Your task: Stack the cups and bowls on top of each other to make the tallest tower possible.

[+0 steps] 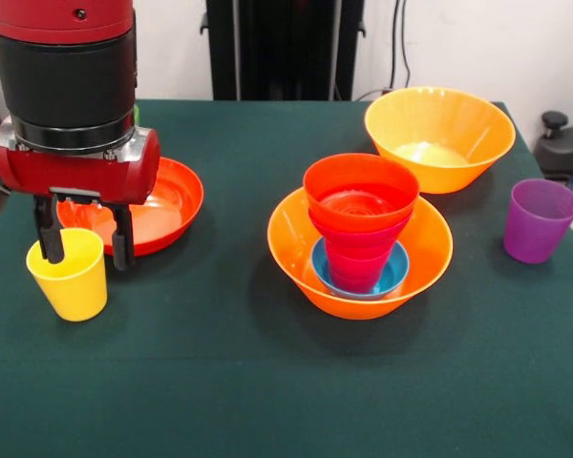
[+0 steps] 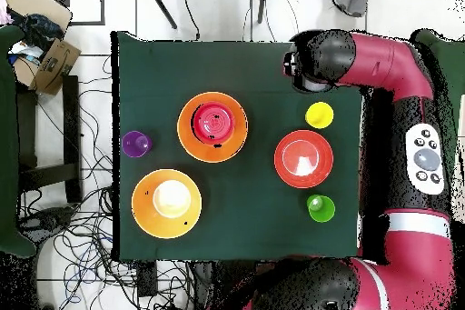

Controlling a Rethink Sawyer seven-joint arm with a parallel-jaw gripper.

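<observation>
My gripper (image 1: 86,260) is open at the table's left in the front view. Its fingers hang well above the yellow cup (image 1: 69,277) and nearer the front camera, one finger (image 1: 48,239) overlapping the rim, the other just right of it. The tower (image 1: 360,224) rises from a large orange bowl (image 1: 430,262): a blue small bowl, crimson-pink and magenta pieces, and a red-orange small bowl (image 1: 361,191) on top. The purple cup (image 1: 540,219) stands at the right. The green cup (image 2: 320,208) shows overhead. The overhead view also shows the yellow cup (image 2: 319,115) and the tower (image 2: 212,125).
The second large orange bowl (image 1: 439,134) stands upright behind the tower. The wide shallow red-orange bowl (image 1: 162,210) lies just behind my gripper. Overhead, the arm (image 2: 381,61) runs along the table's right side, and cables and boxes lie on the floor at the left.
</observation>
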